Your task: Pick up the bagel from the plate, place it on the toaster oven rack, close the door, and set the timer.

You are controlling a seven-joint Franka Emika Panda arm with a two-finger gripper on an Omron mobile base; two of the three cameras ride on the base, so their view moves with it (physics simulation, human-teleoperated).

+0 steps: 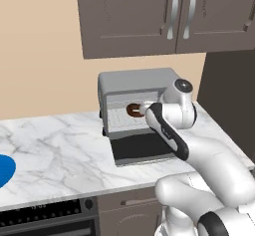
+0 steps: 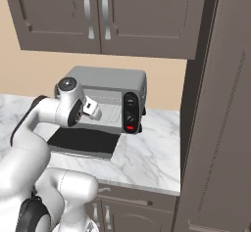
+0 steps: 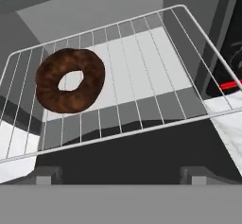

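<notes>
One bagel (image 3: 70, 80) is lying flat on the toaster oven rack (image 3: 142, 62), toward its left side in the hand view, and nothing of mine is touching it. Nearest in that view, my gripper (image 3: 120, 175) is showing two dark finger tips set wide apart at the bottom, spread and holding nothing. Just past them the door (image 1: 142, 148) is lying folded down flat on the marble counter (image 1: 55, 145), its dark glass facing up. The hand view is giving me the rack's wire grid and the bagel's hole plainly, while the left base view is showing the bagel as a small brown ring inside the cavity of the toaster oven (image 1: 137, 83), just left of my wrist. The right base view is offering what the others are not: two round knobs (image 2: 130, 112) stacked on the oven's right panel. My arm is reaching forward with the elbow bent, the hand sitting at the oven's mouth above the lowered door. Farther left on the counter, one blue plate (image 1: 5, 169) is sitting half cut off at the edge of the left base view. Behind, two brown cabinet doors (image 2: 98, 15) are hanging above.
</notes>
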